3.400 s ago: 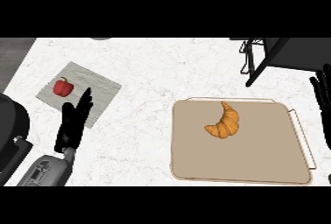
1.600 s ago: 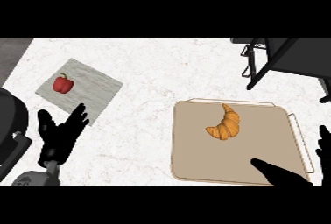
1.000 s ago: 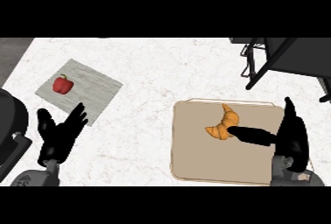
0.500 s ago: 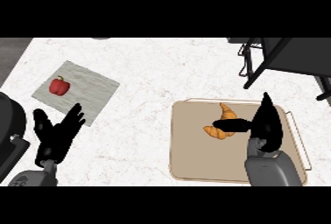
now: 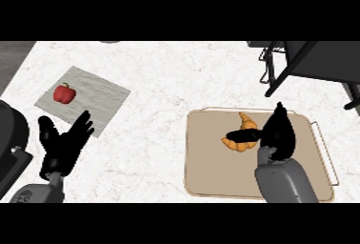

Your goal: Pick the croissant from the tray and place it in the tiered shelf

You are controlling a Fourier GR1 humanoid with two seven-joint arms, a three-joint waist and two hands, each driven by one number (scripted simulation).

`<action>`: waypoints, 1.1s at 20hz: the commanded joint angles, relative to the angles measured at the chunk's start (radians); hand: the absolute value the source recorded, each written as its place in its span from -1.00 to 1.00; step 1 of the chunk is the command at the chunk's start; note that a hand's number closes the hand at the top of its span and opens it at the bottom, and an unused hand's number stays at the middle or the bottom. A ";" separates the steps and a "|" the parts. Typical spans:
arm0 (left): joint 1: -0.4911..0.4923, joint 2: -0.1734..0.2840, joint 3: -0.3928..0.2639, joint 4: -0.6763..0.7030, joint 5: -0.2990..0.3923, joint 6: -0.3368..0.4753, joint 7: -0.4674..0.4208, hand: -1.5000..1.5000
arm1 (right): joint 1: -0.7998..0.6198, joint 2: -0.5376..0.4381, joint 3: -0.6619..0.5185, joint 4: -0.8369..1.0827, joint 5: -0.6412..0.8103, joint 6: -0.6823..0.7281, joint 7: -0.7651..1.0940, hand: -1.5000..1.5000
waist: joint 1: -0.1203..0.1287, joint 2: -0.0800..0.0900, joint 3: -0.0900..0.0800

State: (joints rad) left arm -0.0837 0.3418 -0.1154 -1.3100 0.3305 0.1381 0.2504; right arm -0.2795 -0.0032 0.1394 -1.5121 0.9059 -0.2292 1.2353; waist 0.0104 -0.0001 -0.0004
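The croissant [image 5: 241,135] lay on the beige tray [image 5: 211,176], toward the tray's far side, with its pointed far end clear and its near middle crossed by the black thumb of the right hand [image 5: 276,135]. That hand stood on edge just right of the pastry, its fingers [image 5: 279,116] straight and pressed together, pointing away from the robot, while the thumb reached left over the croissant; whether the thumb touched it could not be told. The grey right forearm [image 5: 285,181] ran from the hand down across the tray's near right part to the lower edge of the view. Beyond the fingertips, at the counter's far right corner, stood the dark frame of the tiered shelf [image 5: 302,59], only a narrow gap away from the tray. Far to the left of the thumb, the left hand [image 5: 62,147] rested open over the white marble counter [image 5: 162,86], fingers spread and pointing away. Just beyond those fingers lay a pale grey cutting board [image 5: 95,95], with a red bell pepper [image 5: 64,93] on its left part.
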 commanded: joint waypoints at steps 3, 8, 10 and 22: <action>0.048 -0.019 -0.006 -0.016 -0.009 -0.012 -0.028 0.00 | -0.047 0.003 -0.040 0.127 -0.009 -0.041 0.170 -1.00 | 0.004 0.001 0.000; 0.041 -0.016 0.000 -0.005 -0.030 -0.008 -0.032 0.00 | -0.040 0.003 -0.015 0.153 0.030 -0.044 0.201 -1.00 | -0.003 0.000 0.000; 0.027 -0.040 -0.013 0.006 -0.047 0.014 -0.020 0.00 | -0.028 0.003 -0.033 0.153 0.052 -0.029 0.185 -1.00 | -0.009 0.000 0.000; 0.019 -0.036 0.041 0.035 -0.038 -0.042 -0.027 0.00 | -0.066 0.003 -0.102 0.339 0.033 -0.176 0.002 -1.00 | -0.008 0.001 0.000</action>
State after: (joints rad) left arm -0.0552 0.3233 -0.0817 -1.3119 0.3043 0.1007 0.2406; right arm -0.3334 0.0003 0.0714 -1.2225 0.9216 -0.3479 1.1412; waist 0.0076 -0.0040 -0.0015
